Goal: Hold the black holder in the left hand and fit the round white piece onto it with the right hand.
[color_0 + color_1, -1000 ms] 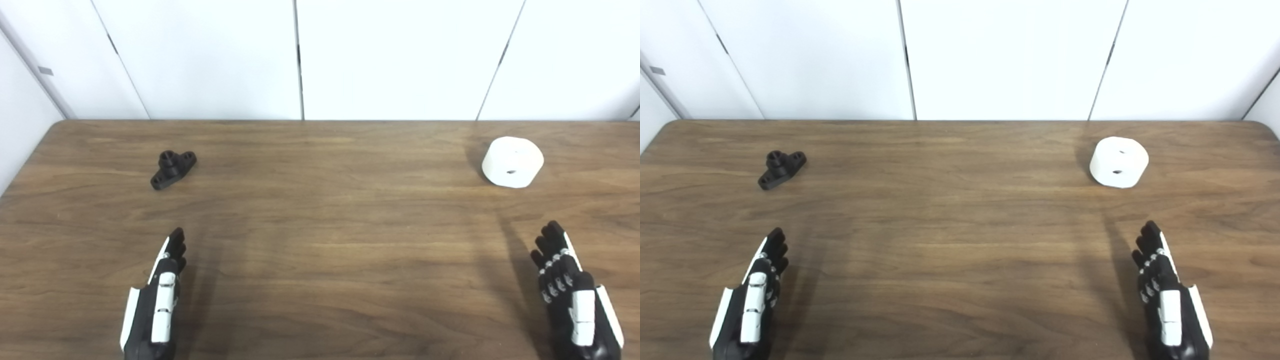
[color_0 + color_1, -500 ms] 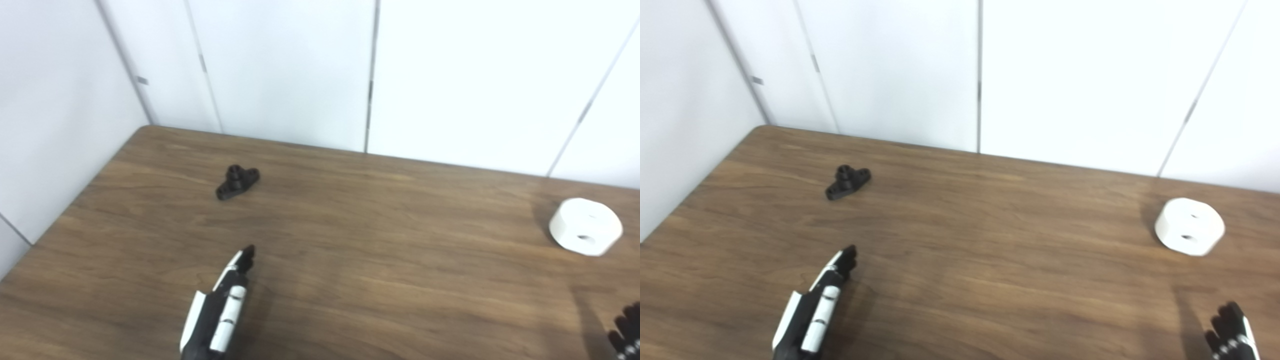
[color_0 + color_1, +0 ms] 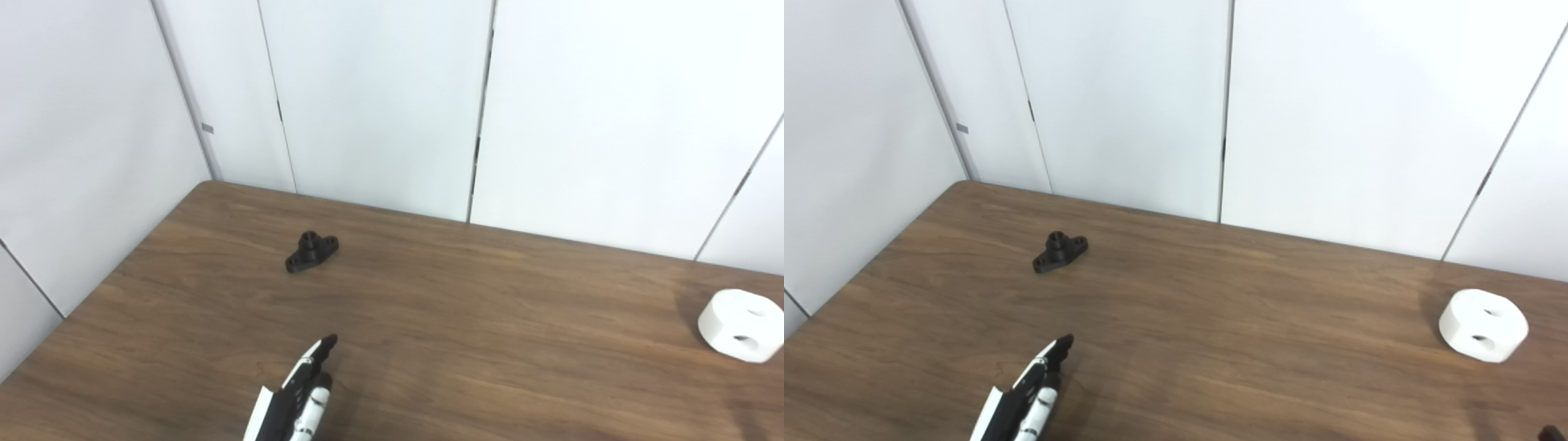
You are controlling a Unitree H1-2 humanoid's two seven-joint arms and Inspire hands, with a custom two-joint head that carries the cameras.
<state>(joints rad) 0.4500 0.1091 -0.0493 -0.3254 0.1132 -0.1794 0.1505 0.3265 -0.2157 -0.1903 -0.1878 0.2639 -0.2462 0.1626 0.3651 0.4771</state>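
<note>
The black holder lies flat on the wooden table toward the far left, with its short post pointing up. Far off at the right edge sits the round white piece, showing two holes. My left hand comes in at the bottom, well short of the holder, fingers stretched out and holding nothing. Of my right hand, only a dark fingertip shows in the bottom right corner of the right eye view. It is some way in front of the white piece and not touching it.
White wall panels stand behind the table, and another runs along its left side. The table's left edge slants down toward the bottom left corner.
The whole picture has shifted: the camera turned left and upward, so the wall fills more of the view and the right hand slid out at the bottom right. Holder and white piece lie as before.
</note>
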